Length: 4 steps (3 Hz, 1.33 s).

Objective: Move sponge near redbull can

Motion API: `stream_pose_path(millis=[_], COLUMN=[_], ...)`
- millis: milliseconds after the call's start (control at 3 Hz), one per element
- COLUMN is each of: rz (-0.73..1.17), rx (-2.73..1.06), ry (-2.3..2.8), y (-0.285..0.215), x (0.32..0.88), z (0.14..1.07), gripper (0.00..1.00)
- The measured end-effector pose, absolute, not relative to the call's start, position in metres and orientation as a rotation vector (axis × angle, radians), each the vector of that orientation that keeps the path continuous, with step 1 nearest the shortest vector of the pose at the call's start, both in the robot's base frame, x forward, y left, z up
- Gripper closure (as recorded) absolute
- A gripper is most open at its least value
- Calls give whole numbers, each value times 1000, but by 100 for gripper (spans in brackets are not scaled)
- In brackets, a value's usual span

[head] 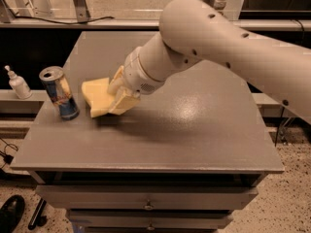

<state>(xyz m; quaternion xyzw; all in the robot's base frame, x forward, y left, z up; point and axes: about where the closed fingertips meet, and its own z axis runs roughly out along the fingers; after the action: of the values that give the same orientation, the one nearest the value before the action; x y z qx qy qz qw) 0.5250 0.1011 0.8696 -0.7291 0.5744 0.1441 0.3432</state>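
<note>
The pale yellow sponge (97,96) is held in my gripper (118,98), which is shut on its right part, just above the grey tabletop (194,130). The sponge sticks out to the left of the fingers. The redbull can (59,92), blue and silver with a silver top, stands upright near the table's left edge, a short gap to the left of the sponge. My white arm reaches in from the upper right and hides the back right part of the table.
A small white pump bottle (18,83) stands on a lower ledge left of the table. Drawers (146,205) run along the table's front. A dark shoe (10,212) lies on the floor at lower left.
</note>
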Motion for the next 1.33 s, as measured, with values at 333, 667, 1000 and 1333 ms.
stream_pose_path(millis=[333,667,1000,1333], rz=[394,416,432,446], rx=[-1927,-1948,-1957,-1964], ry=[1474,1452,1433,1418], y=[117,132,142,150], x=[518,512,507,505], z=[860,856,856,856], gripper=[100,82,60,36])
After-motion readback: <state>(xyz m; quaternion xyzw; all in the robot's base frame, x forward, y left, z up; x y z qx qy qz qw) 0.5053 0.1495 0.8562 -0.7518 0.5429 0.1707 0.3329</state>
